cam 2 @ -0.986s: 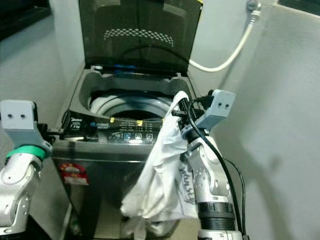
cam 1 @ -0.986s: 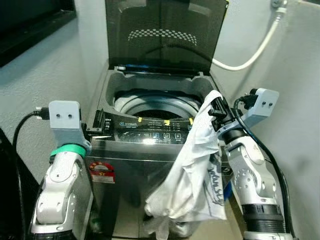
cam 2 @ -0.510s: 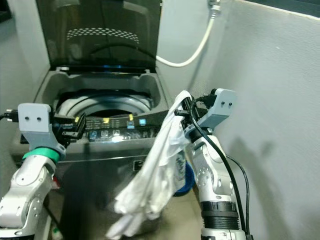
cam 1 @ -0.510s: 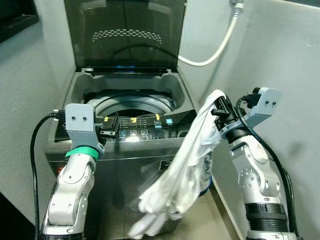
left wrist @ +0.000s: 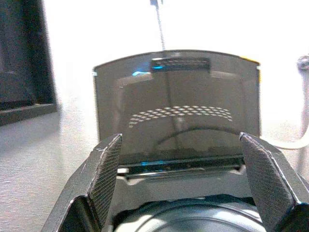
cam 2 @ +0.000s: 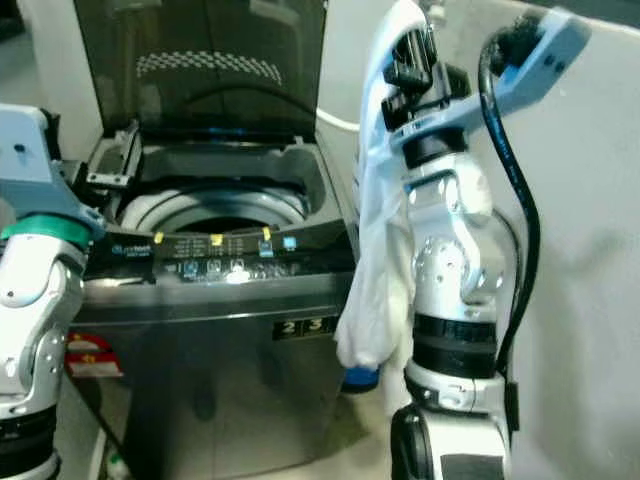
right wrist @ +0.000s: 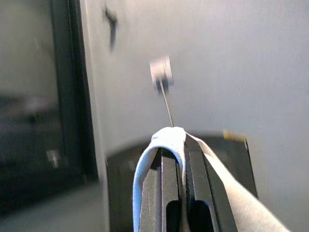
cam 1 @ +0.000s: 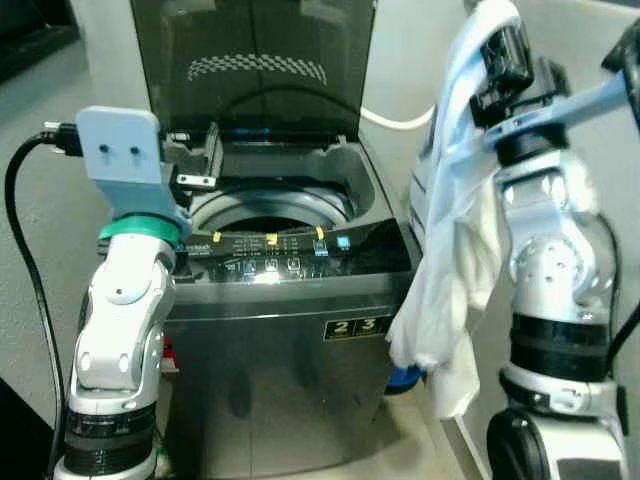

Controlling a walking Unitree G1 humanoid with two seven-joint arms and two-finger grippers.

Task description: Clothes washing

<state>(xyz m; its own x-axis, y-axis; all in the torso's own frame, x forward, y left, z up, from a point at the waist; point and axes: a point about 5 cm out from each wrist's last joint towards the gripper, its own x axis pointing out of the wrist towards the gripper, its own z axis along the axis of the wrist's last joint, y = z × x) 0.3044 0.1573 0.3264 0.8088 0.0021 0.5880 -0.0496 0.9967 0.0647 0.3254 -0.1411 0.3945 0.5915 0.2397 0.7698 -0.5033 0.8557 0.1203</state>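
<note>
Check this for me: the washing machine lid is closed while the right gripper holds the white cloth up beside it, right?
Not quite. The dark tinted lid of the grey top-loading washing machine stands open, with the drum visible in the left eye view. The rest holds: the right gripper is shut on the white cloth, raised beside the machine.

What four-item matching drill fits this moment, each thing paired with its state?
1. washer lid
2. white garment
3. left gripper
4. white hose

A. hanging beside the washer, off the floor
B. open, above the drum
C. raised upright
D. running along the wall behind

Pairs: 1-C, 2-A, 3-B, 4-D
</note>
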